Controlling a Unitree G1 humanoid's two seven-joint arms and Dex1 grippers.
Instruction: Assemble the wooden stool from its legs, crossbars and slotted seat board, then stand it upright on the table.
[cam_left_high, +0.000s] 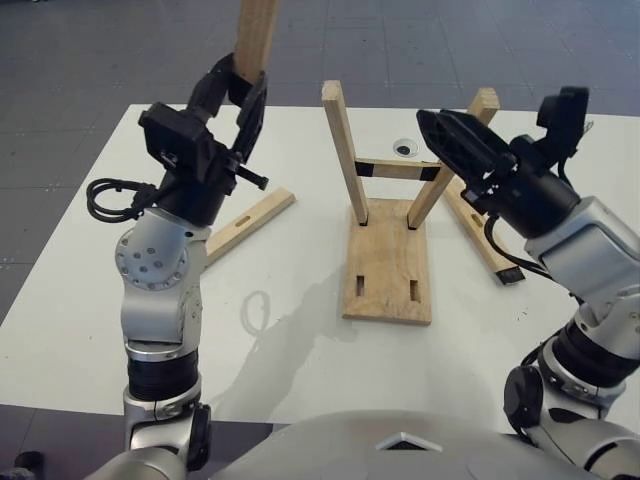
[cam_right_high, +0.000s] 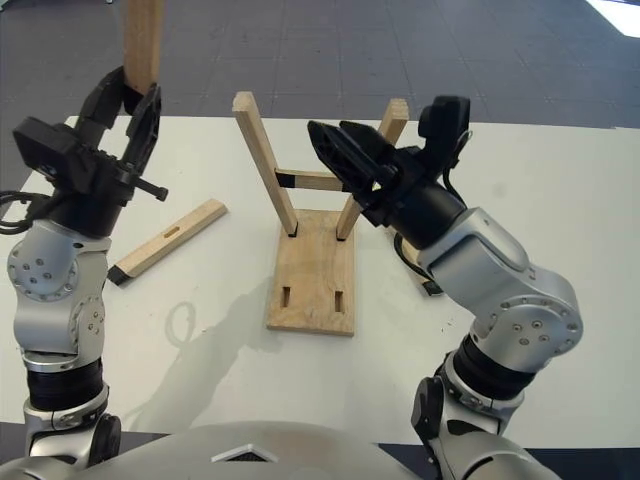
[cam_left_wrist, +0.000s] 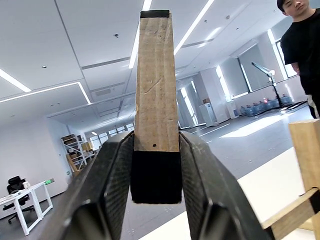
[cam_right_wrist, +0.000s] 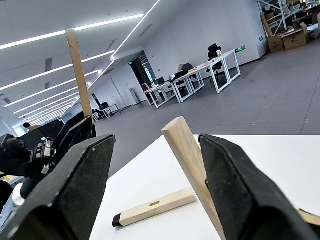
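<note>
Where the seat board (cam_left_high: 388, 265) lies flat at centre frame on the bench (cam_left_high: 300, 370), its two far slots each hold a leg. The left-leaning leg (cam_left_high: 345, 150) and right-leaning leg (cam_left_high: 425, 205) are joined by a crossbar (cam_left_high: 395, 168). The two near slots show as dark cuts. A loose leg (cam_left_high: 250, 222) lies flat at centre left. A second loose piece (cam_left_high: 482, 240) lies at right, partly behind the right arm.

Left arm: raised at upper left, left tool (cam_left_high: 245, 85) pointing up, clamped on the dark-capped end of the held crossbar (cam_left_high: 255, 35), which stands upright.

Right arm: angled in from the right. The right tool (cam_right_high: 330, 130) is by the crossbar's right end, fingers spread wider than the standing leg seen between them.
</note>
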